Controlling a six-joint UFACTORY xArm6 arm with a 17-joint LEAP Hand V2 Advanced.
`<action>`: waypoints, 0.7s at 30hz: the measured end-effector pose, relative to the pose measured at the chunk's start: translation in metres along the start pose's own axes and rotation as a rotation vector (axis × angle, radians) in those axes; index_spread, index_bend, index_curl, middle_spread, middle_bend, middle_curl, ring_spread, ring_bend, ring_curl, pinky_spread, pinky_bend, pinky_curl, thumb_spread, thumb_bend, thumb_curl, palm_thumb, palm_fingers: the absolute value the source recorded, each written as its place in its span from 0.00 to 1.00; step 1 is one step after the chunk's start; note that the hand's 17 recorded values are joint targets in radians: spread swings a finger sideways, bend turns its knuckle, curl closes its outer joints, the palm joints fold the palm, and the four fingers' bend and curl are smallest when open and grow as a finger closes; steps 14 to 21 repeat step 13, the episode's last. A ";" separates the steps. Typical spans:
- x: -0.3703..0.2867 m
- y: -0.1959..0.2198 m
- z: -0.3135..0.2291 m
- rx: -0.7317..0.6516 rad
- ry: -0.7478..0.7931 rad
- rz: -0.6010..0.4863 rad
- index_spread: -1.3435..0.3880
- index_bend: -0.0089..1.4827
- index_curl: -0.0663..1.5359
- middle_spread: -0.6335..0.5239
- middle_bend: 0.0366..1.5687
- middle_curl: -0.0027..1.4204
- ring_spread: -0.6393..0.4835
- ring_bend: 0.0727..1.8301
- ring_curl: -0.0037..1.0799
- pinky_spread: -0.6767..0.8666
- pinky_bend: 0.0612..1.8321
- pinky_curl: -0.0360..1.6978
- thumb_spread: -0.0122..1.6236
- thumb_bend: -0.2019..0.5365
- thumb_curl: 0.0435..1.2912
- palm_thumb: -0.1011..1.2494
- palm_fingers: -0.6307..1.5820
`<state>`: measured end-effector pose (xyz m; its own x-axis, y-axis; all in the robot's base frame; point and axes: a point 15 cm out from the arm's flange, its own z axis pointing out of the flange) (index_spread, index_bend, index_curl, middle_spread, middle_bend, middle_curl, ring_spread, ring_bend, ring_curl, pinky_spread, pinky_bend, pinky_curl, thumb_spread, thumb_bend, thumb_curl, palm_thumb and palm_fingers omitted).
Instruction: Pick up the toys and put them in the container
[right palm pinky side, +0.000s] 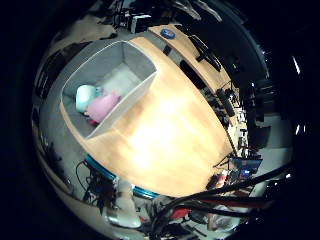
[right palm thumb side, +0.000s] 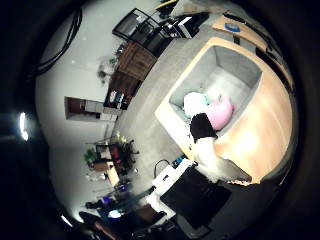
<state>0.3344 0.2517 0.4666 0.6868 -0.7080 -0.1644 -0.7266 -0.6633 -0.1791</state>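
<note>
A pale mint plush toy (right palm pinky side: 84, 96) and a pink plush toy (right palm pinky side: 103, 106) lay touching inside the grey fabric box-shaped container (right palm pinky side: 131, 97) on the light wooden surface (right palm pinky side: 170, 145). Both looked soft and light, best taken around the body. The robot hand (right palm thumb side: 204, 131) hung above; whether its fingers were apart could not be told.

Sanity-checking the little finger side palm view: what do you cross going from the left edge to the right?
Gray container wall → light teal toy → pink toy, both lying inside the container → bare wooden tabletop → dark clutter beyond the table's far edge.
</note>
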 end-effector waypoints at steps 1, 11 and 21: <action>-0.001 0.000 0.000 0.000 -0.002 -0.001 0.43 0.26 0.31 0.28 0.10 0.28 0.34 0.34 0.31 0.48 0.45 0.15 0.61 0.24 0.35 0.44 0.44; 0.007 0.005 -0.008 0.018 0.008 0.006 0.43 0.25 0.29 0.28 0.09 0.25 0.34 0.32 0.28 0.48 0.44 0.13 0.62 0.24 0.34 0.45 0.45; 0.014 0.009 -0.015 0.032 0.015 0.021 0.43 0.25 0.29 0.28 0.09 0.24 0.33 0.32 0.27 0.48 0.44 0.12 0.62 0.24 0.34 0.45 0.45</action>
